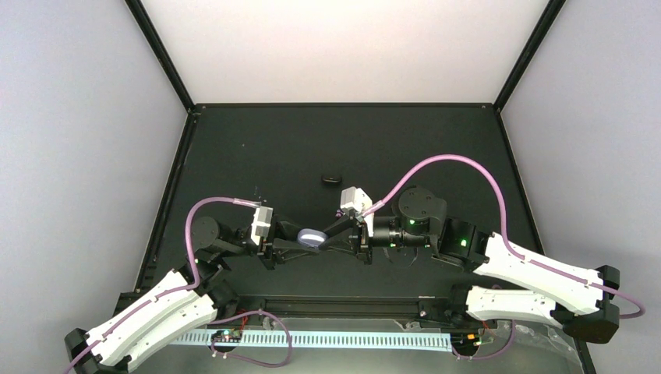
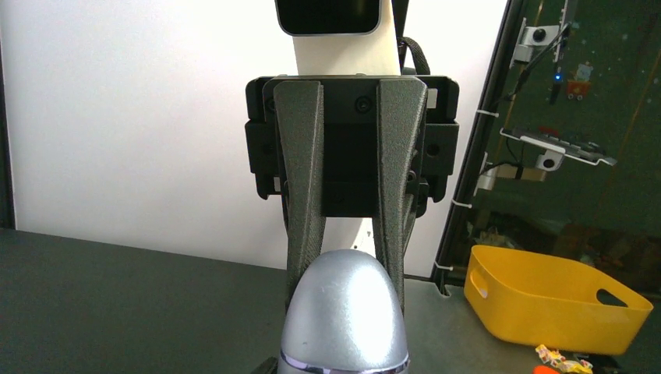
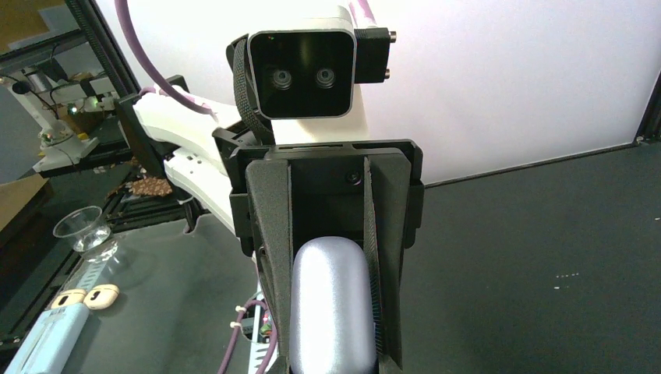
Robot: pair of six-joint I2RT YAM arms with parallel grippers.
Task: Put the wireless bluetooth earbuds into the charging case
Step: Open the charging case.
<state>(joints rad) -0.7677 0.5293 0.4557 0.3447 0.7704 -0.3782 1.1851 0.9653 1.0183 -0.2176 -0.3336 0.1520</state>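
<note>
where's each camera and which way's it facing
Top external: above and behind the bases, looking down on the table; left arm and right arm meet at the charging case.
Left wrist: on the left arm, facing right; shows the right pincer clamping the case, its camera above.
Right wrist: on the right arm, facing left; shows the left pincer clamping the case, its camera above.
Shared: all three see the case.

A black table (image 1: 257, 148) — one small dark object (image 1: 331, 180) lying on it.
</note>
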